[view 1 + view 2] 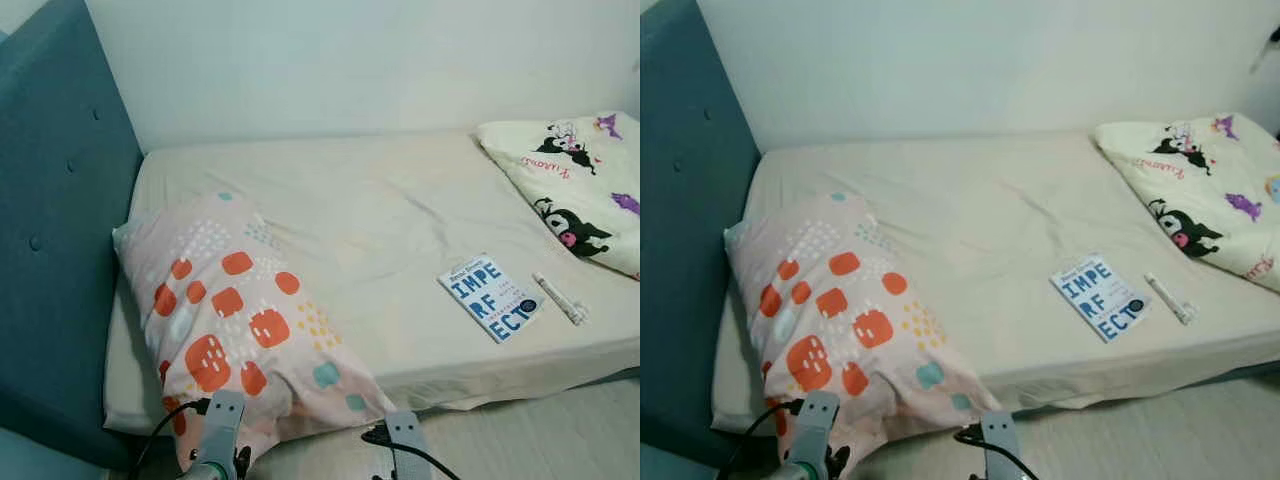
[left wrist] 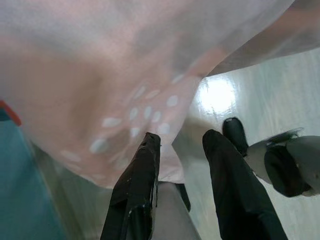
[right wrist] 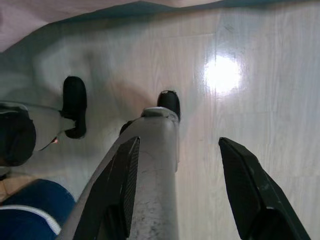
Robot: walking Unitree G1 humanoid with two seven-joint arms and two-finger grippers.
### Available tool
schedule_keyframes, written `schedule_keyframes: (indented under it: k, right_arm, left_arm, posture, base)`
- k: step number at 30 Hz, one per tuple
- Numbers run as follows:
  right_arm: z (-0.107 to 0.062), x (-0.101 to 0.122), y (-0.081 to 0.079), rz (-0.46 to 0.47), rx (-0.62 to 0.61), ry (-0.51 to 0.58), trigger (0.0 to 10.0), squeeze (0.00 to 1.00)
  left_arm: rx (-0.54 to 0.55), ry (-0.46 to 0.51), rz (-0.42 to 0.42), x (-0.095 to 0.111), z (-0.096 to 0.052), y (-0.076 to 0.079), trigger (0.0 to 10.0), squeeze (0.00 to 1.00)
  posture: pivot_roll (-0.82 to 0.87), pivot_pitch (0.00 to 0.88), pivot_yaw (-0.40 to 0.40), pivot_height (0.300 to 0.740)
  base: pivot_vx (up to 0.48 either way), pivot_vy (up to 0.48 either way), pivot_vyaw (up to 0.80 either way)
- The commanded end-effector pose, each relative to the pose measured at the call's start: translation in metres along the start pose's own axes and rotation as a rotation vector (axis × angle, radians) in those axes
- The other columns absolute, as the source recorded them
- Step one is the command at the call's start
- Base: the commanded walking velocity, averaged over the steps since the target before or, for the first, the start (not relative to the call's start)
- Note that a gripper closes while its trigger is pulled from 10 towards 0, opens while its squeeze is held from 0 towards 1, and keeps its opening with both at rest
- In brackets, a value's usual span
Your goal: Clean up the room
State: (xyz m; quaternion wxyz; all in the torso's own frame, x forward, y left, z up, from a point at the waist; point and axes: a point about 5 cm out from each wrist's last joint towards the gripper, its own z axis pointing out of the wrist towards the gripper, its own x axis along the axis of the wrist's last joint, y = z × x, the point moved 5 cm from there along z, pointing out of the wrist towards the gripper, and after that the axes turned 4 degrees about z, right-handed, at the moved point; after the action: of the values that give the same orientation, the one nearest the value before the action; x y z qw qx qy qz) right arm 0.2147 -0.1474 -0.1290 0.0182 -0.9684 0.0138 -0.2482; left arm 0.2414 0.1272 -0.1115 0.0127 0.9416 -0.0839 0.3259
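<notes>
On the bed [image 1: 380, 210], a mattress under a smooth, lightly creased cream fitted sheet:
- One soft rectangular pillow in pale pink cloth printed with orange, teal and yellow blocks [image 1: 235, 320], at the head end beside the padded teal buttoned headboard [image 1: 55, 230], its lower corner hanging over the bed's edge.
- One thin white paperback book with large blue lettering [image 1: 490, 297], flat near the front edge.
- One slim white tube-shaped item [image 1: 560, 297], just beside the book; what it is cannot be told.
- One cream pillow printed with black-and-purple cartoon figures [image 1: 575, 180], lying flat at the foot end.

Below, glossy pale wood-plank floor [image 3: 250, 100].

Left gripper [image 2: 177, 142]: black fingers parted, holding nothing, tips just in front of the pillow's overhanging corner.

Right gripper [image 3: 185, 145]: fingers spread wide, empty, over the floor.
</notes>
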Motion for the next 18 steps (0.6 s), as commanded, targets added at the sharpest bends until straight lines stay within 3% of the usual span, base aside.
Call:
schedule_keyframes:
  k: [1,18]
  right_arm:
    - [0.000,-0.009,0.000,0.006,-0.003,-0.029,10.0,0.00]
    - [-0.004,-0.026,0.025,0.041,-0.027,-0.054,10.0,0.00]
  left_arm:
    - [0.007,-0.025,0.005,-0.006,0.000,0.000,10.0,0.00]
    - [0.030,-0.058,-0.016,-0.015,-0.001,-0.003,10.0,0.00]
  posture:
    - [0.02,0.000,0.038,0.740]
    - [0.02,0.000,0.053,0.740]
  base:
    - [0.000,0.000,0.00]
    - [0.000,0.000,0.00]
